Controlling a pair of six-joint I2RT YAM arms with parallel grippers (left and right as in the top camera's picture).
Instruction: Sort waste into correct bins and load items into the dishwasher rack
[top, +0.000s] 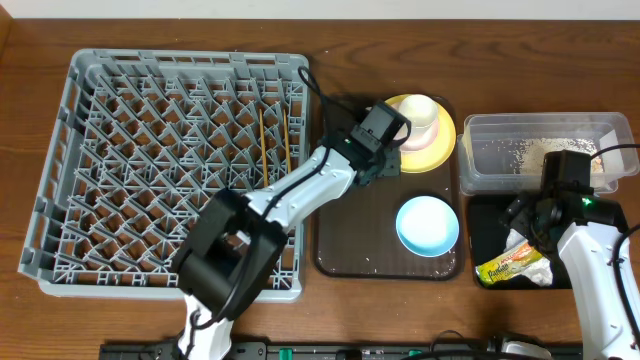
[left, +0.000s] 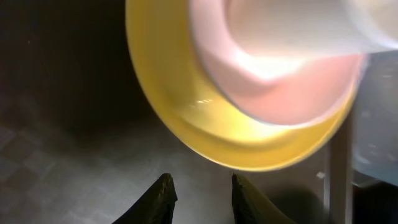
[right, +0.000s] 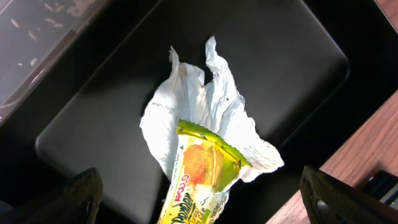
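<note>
While the right gripper (right: 208, 196) hangs with its jaws spread wide and empty over the black tub (right: 298, 62), the crumpled napkin (right: 199, 106) and the green-and-yellow wrapper (right: 202, 168) lie together inside it. That looks like the dry waste sorted! The wrapper carries red lettering, but it is cut off and I cannot read it for sure.

Next out, the light blue bowl (top: 427, 223) sits alone on the brown tray (top: 360, 240), not yet loaded. Beyond it, the left gripper (left: 201, 180) hovers just beside the yellow plate (left: 168, 93), jaws only narrowly parted and holding nothing. The pink bowl (left: 286, 93) and small cup (top: 418, 110) are stacked on that plate, so all three are waiting too.

Farther back, rice scraps (top: 515, 152) speckle the clear tub (top: 480, 125). Across the table, two chopsticks (top: 262, 135) lie in the grey rack (top: 90, 200), the only items loaded. By my reckoning the waste is done and the dishes remain.
</note>
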